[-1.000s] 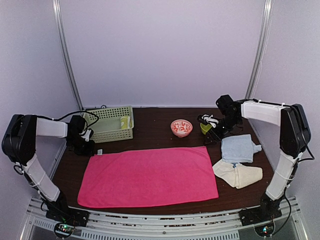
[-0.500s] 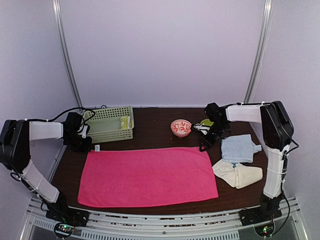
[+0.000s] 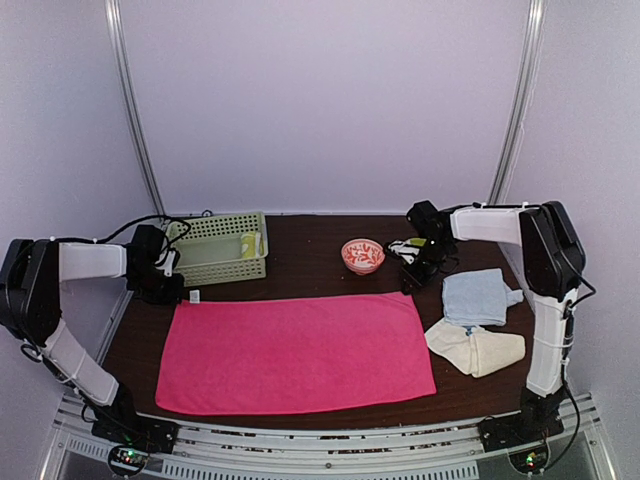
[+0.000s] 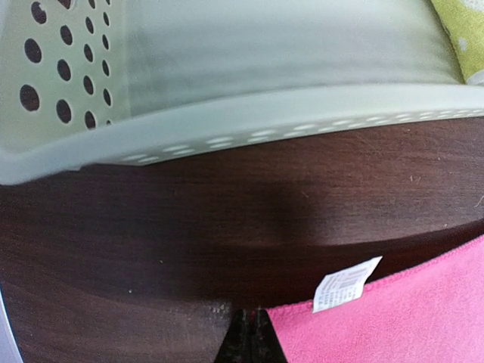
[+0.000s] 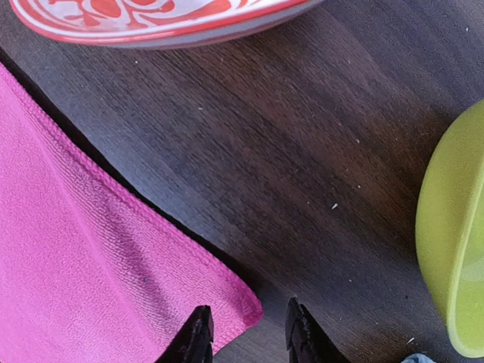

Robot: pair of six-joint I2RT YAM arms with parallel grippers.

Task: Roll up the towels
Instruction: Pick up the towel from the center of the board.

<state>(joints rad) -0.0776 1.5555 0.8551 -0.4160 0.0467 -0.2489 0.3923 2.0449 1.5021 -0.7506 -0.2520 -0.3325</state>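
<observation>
The long pink towel (image 3: 300, 350) lies spread flat mid-table. My left gripper (image 3: 172, 293) is shut at its far left corner. In the left wrist view the fingertips (image 4: 249, 333) meet right beside the pink hem (image 4: 393, 325) and white label (image 4: 345, 283); whether cloth is pinched does not show. My right gripper (image 5: 249, 333) is open and low over the far right corner (image 5: 238, 302), which lies between its jaws, untouched. A light blue towel (image 3: 478, 297) and a cream towel (image 3: 478, 348) lie folded at the right. A yellow towel (image 3: 250, 245) sits in the basket.
A green plastic basket (image 3: 205, 262) stands at the back left, just beyond my left gripper. A red-and-white bowl (image 3: 362, 255) sits behind the pink towel. In the right wrist view a yellow-green bowl (image 5: 454, 257) is close on the right. A pale wall runs behind the table.
My right arm moved down at the pink towel's far right corner, its jaws narrowing. The left arm shifted slightly left, then held still.
</observation>
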